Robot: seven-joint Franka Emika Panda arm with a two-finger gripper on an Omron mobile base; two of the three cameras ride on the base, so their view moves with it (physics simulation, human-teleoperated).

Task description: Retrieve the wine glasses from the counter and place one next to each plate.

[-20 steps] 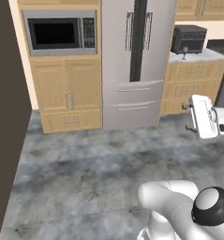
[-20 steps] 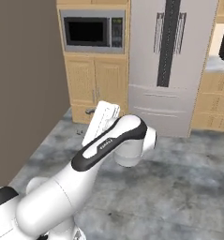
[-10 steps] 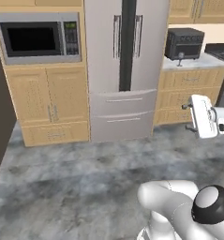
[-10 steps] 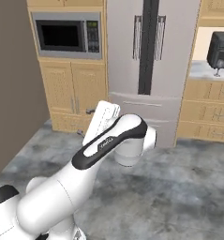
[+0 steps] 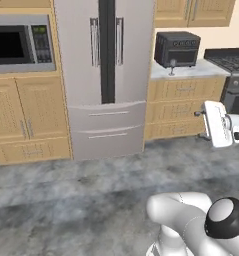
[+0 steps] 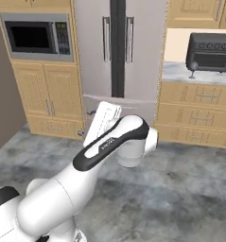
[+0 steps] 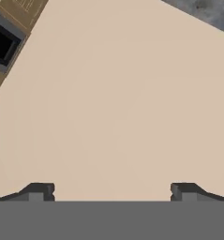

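Gripper: here it is at the bottom of the hand view, both dark tips spread wide apart with nothing between them, facing a plain beige surface.
Hand on the arm: in the left base view the white hand sits at the right edge, mid-height, just in front of the drawer cabinets; in the right base view it pokes up left of centre, behind the arm's dark-striped link.
Counter: upper right of the left base view, a pale marble slab on light wooden drawers; upper right of the right base view too.
Wine glass: one small stemmed shape stands on that counter, right in front of the toaster oven, and again in the right base view; too small to tell more.
Glass versus hand: well apart — the glass is up on the counter, above and to the left of the hand in the left base view, far to the upper right of it in the right base view.
Toaster oven: black box on the counter, upper right.
Fridge: steel double doors, top centre.
Microwave: built into the wooden cabinets, upper left.
Stove: dark, at the far right edge beside the counter.
Floor: mottled grey, across the lower half.
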